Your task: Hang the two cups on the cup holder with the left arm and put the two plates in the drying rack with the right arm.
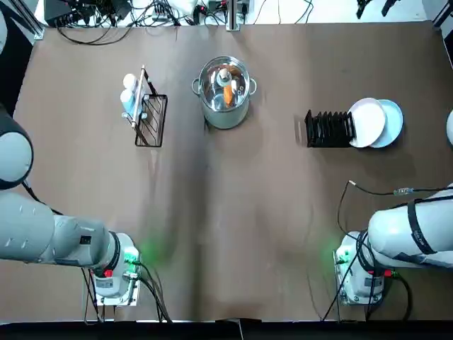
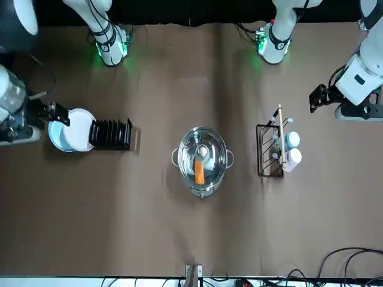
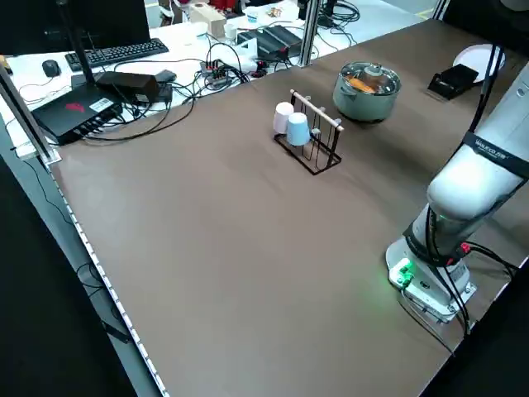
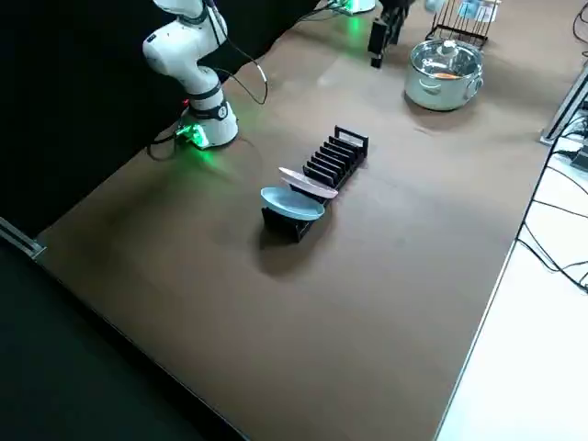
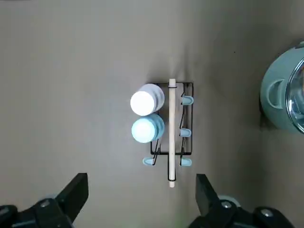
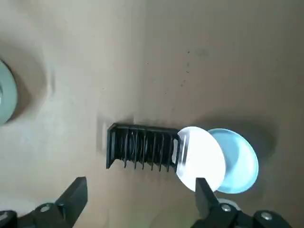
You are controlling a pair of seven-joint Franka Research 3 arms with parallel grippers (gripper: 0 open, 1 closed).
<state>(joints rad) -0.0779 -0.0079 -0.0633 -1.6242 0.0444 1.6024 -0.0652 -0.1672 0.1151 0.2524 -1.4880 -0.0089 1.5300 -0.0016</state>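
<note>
1. Fingers of the left gripper [image 5: 142,202] and right gripper [image 6: 142,202] are parted, holding nothing, perhaps because the work is done.
2. White cup [image 5: 147,99] and blue cup [image 5: 147,128] hang on the cup holder [image 5: 172,133], seemingly pegged on one side.
3. White plate [image 6: 201,159] and blue plate [image 6: 236,160] lean in the drying rack's [image 6: 142,145] end, slots supporting them.
4. Lettering marks the left arm [image 3: 488,165], unreadable here.

Brown table [image 1: 233,234], cup holder [image 1: 151,120], steel pot [image 1: 225,92], black drying rack [image 1: 329,130]
</note>
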